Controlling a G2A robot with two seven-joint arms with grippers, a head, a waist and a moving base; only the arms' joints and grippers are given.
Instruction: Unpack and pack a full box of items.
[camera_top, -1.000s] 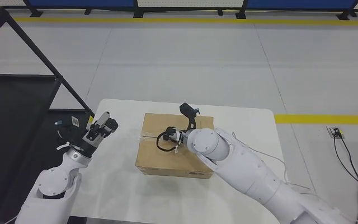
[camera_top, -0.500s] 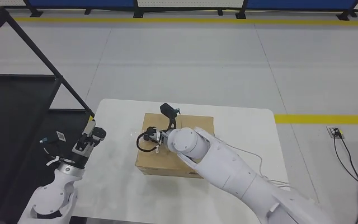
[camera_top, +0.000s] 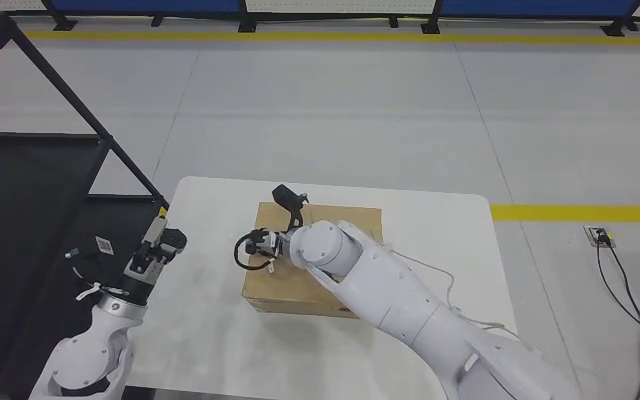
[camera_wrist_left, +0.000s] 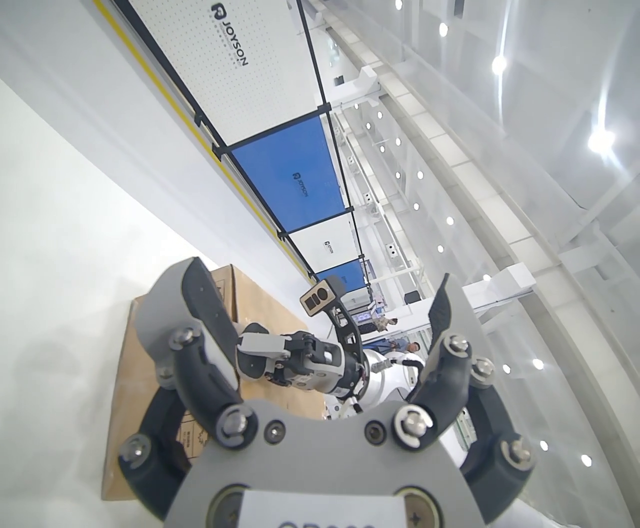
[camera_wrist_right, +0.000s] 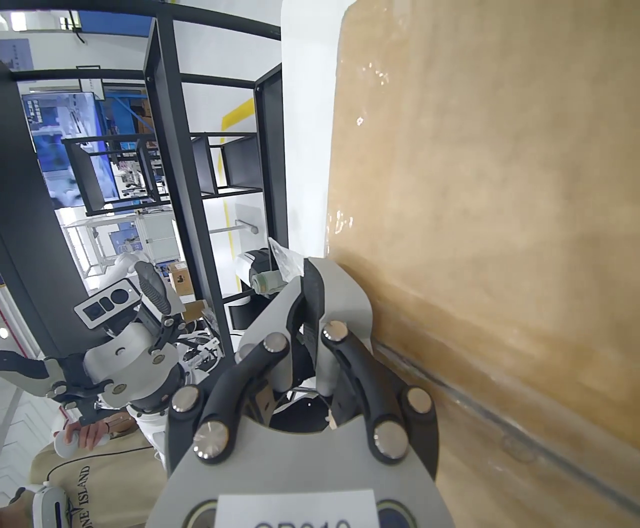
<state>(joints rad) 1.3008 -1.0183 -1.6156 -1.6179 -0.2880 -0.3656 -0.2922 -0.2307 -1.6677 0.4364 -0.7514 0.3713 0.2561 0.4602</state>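
Note:
A brown cardboard box (camera_top: 355, 218) lies closed in the middle of the white table (camera_top: 205, 330). My right arm lies across its top, and my right gripper (camera_top: 248, 243) hangs at the box's left edge. In the right wrist view that gripper (camera_wrist_right: 306, 280) is shut beside the box top (camera_wrist_right: 475, 210), with a strip of clear tape (camera_wrist_right: 282, 257) sticking out from its tips; the top seam (camera_wrist_right: 450, 390) runs alongside. My left gripper (camera_top: 160, 222) stays over the table's left edge, apart from the box. It stands open (camera_wrist_left: 320, 310) and holds nothing, facing the box (camera_wrist_left: 120, 400) and the right gripper (camera_wrist_left: 250, 350).
A black metal shelf frame (camera_top: 60, 200) stands just left of the table, close to my left arm. Bare table surface surrounds the box in front and on both sides.
My right gripper has slid left along the box top from near its middle to the left edge. My left arm has drawn back leftward, away from the box.

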